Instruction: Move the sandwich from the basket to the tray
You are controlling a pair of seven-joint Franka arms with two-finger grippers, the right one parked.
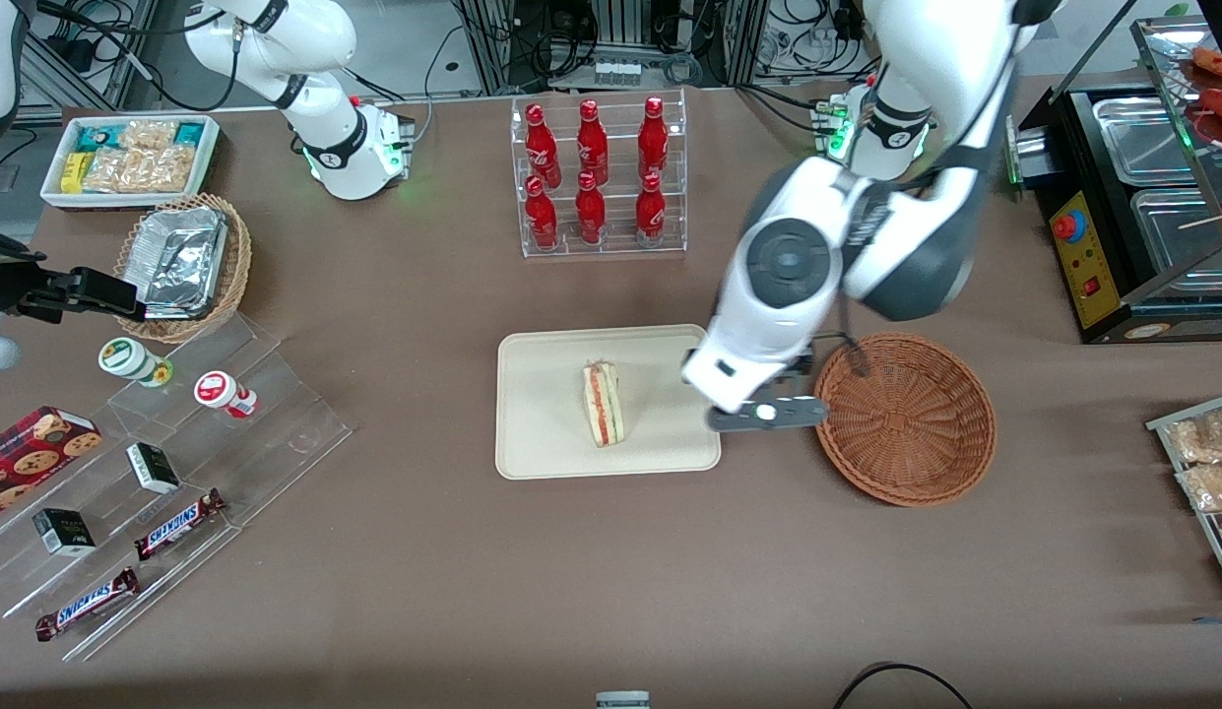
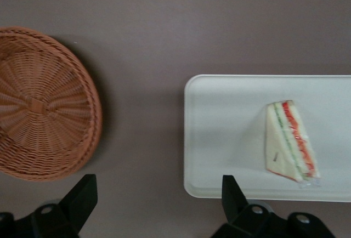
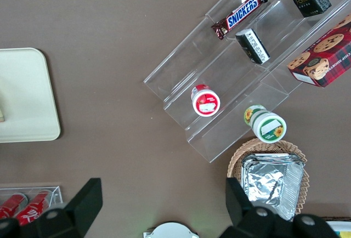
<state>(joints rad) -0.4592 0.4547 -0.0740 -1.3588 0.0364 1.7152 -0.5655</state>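
Observation:
The sandwich, a clear-wrapped white wedge with red, yellow and green layers, lies on the cream tray near its middle. The reddish-brown wicker basket stands beside the tray, toward the working arm's end, with nothing in it. My left gripper hangs over the strip of table between tray and basket, above the tray's edge. It is open and holds nothing. One black fingertip shows over the tray's rim.
A clear rack of red bottles stands farther from the front camera than the tray. Toward the parked arm's end are a tan basket of foil trays, a white tub of snacks and clear stepped shelves. A black food warmer is at the working arm's end.

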